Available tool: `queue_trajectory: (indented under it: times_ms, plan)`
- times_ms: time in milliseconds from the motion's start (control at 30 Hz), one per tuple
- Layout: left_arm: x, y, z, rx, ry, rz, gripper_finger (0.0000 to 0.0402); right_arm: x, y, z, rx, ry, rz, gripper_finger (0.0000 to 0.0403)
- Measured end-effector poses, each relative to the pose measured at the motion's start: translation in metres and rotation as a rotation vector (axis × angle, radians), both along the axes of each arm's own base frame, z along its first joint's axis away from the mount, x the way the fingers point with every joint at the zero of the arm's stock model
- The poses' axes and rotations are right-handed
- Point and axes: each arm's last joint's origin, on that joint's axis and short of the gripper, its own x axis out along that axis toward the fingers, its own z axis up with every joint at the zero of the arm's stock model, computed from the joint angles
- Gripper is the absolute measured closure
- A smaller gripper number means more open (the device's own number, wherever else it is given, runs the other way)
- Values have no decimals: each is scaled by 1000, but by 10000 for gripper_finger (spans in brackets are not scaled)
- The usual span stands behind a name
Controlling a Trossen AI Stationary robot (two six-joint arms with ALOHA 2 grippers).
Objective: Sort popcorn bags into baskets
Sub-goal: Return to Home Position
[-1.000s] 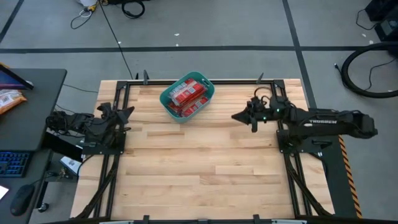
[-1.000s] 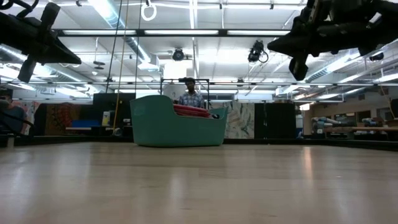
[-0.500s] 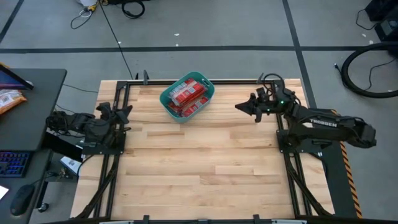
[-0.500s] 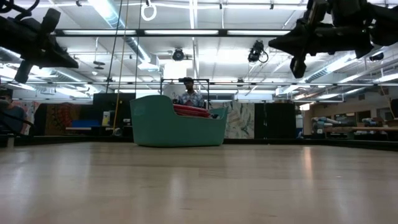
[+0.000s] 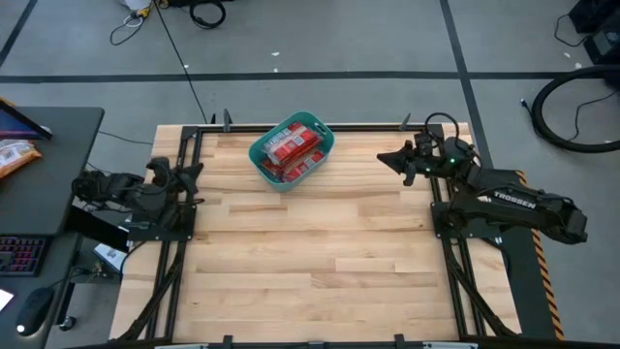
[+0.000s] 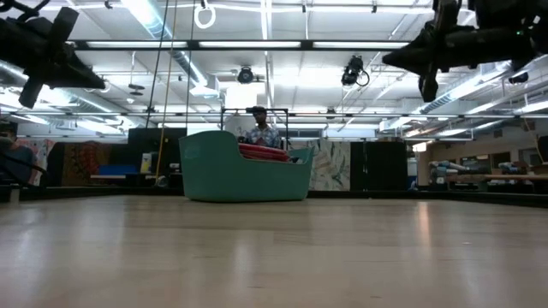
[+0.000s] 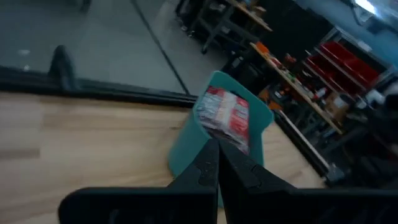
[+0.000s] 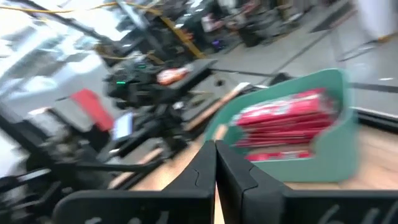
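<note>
The red popcorn bags [image 5: 291, 145] lie piled in the teal basket [image 5: 255, 153] near the back of the tabletop [image 5: 310, 252], and the top ones poke up above its low side. The left end effector [image 5: 194, 171] is at the left edge and the right end effector [image 5: 385, 158] is up at the right, both with fingers pressed together, holding nothing, well apart from the basket. Not much can go wrong, but an arm swinging low near the basket could bump it, and a top bag might slide out.
</note>
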Motion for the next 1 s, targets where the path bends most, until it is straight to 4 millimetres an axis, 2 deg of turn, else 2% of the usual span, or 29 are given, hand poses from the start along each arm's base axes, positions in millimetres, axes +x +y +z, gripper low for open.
queue_trajectory:
  times_ms: [167, 267, 467, 633, 767, 1000]
  plan:
    - [11, -5, 7, 158, 65, -80, 397, 1, 1, -4, -6, 47, -56, 394]
    - [23, -10, 3, 230, 65, -130, 396, 2, 2, -4, 2, 42, -45, 394]
    - [49, -24, -19, 270, -103, -331, 395, 4, 9, -2, 16, 21, 12, 394]
    - [59, -30, -34, 326, -238, -442, 395, 9, 17, 6, -16, -64, 24, 394]
    - [61, -27, -40, 350, -189, -429, 397, 13, 27, 16, -29, -171, 16, 394]
    - [65, -13, -48, 351, -112, -427, 399, 21, 41, 15, -62, -160, -18, 395]
